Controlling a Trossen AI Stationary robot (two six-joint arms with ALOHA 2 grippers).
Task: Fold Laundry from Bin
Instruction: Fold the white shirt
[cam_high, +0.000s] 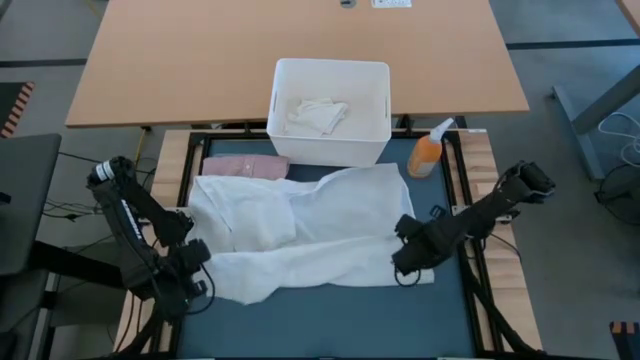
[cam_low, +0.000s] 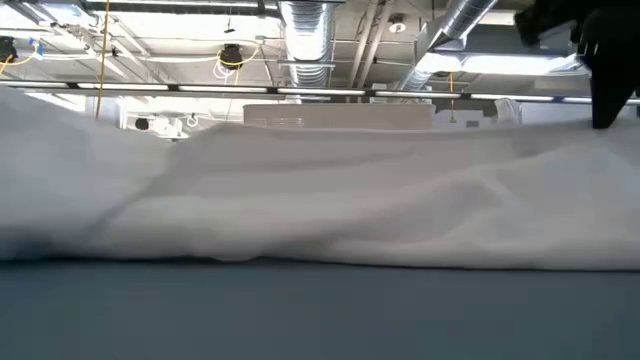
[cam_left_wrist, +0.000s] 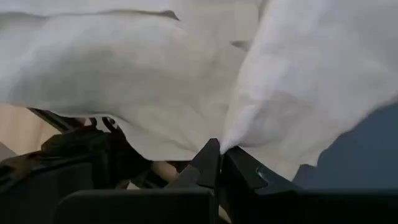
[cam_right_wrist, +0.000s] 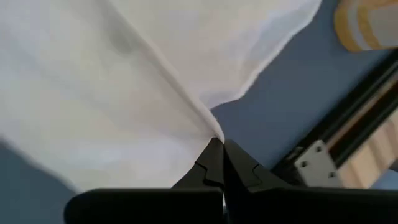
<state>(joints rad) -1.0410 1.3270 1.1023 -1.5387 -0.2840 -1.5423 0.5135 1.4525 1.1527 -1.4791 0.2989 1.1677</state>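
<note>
A long white cloth (cam_high: 310, 225) lies spread and rumpled across the teal-blue mat (cam_high: 330, 315); it fills the low view (cam_low: 320, 200). A folded dusty pink shirt (cam_high: 245, 165) lies by the white bin (cam_high: 330, 110), which holds more white cloth (cam_high: 318, 115). My left gripper (cam_high: 200, 255) is shut on the cloth's left side. My right gripper (cam_high: 405, 255) is shut on its right side. My left gripper pinches a gathered point of the white cloth (cam_left_wrist: 227, 144) between its two fingertips, at the cloth's left near part. The cloth fans out from the pinch, drawn into folds. My right gripper pinches a gathered fold of the white cloth near its right edge (cam_right_wrist: 214, 134) between its fingertips. Creases run from the pinch across the cloth, which lies over the mat.
An orange spray bottle (cam_high: 428, 152) stands right of the bin at the mat's far right corner. Black frame rails (cam_high: 470, 200) run along the mat's sides. A wooden table (cam_high: 300, 50) lies behind the bin.
</note>
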